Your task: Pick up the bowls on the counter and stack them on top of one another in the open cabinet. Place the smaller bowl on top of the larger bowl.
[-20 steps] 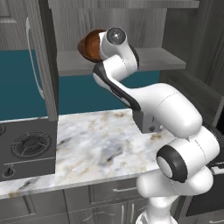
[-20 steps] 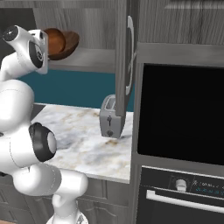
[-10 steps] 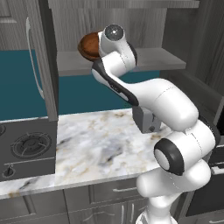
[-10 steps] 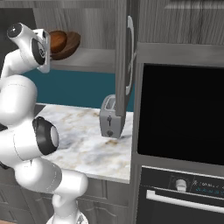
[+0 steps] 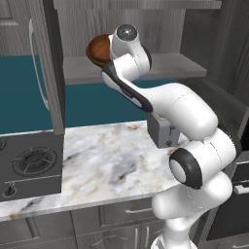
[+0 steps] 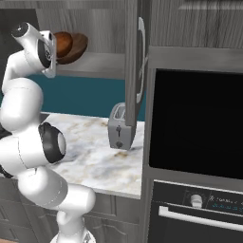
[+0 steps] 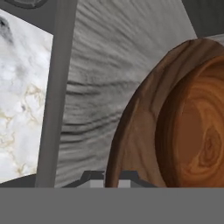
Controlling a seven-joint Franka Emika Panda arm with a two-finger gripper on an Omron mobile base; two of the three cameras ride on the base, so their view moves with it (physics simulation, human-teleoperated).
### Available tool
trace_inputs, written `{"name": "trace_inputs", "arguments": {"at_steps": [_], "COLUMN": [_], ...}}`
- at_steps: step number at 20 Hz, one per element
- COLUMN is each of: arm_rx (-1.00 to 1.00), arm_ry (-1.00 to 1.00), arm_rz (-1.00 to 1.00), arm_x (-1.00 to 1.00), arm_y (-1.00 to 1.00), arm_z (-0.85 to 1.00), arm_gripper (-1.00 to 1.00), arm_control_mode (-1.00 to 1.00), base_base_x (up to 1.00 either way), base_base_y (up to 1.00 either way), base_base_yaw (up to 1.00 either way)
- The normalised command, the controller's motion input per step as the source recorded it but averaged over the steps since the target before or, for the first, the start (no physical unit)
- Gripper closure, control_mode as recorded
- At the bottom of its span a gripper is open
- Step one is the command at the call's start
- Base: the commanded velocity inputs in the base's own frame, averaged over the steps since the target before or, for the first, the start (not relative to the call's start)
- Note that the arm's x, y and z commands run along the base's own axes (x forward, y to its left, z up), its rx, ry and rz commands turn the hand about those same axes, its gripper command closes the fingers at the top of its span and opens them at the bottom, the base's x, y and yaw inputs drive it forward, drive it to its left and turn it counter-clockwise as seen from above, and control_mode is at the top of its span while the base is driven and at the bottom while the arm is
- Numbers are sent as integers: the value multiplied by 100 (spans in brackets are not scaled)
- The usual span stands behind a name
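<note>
Nearest us, the white marble worktop (image 5: 107, 165) carries a grey toaster (image 6: 119, 127) and no bowls. Above it, our arm reaches up to the open cabinet (image 6: 102, 64). On its grey shelf, the smaller bowl (image 6: 62, 43) sits nested inside the larger bowl (image 6: 79, 47). In the hand view our pincer (image 7: 111, 177) has its tips drawn close together, right at the larger bowl's rim; we cannot tell whether they pinch it.

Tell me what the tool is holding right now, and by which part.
The tool is shut on the larger bowl, gripping its rim. The smaller bowl sits inside it, over the open cabinet's shelf.
</note>
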Motion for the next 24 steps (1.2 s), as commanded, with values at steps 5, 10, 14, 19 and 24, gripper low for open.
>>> {"name": "trace_inputs", "arguments": {"at_steps": [5, 10, 14, 19, 24], "arm_rx": [0, 0, 0, 0, 0], "arm_ry": [9, 11, 2, -1, -3], "arm_rz": [2, 0, 0, 0, 0], "arm_x": [10, 7, -1, -5, -29], "arm_y": [0, 0, 0, 0, 0], "arm_z": [-3, -1, 1, 12, 5], "arm_gripper": [100, 100, -100, -100, -100], "arm_control_mode": [-100, -100, -100, -100, -100], "base_base_x": [0, 0, 0, 0, 0], "base_base_y": [0, 0, 0, 0, 0], "base_base_yaw": [0, 0, 0, 0, 0]}}
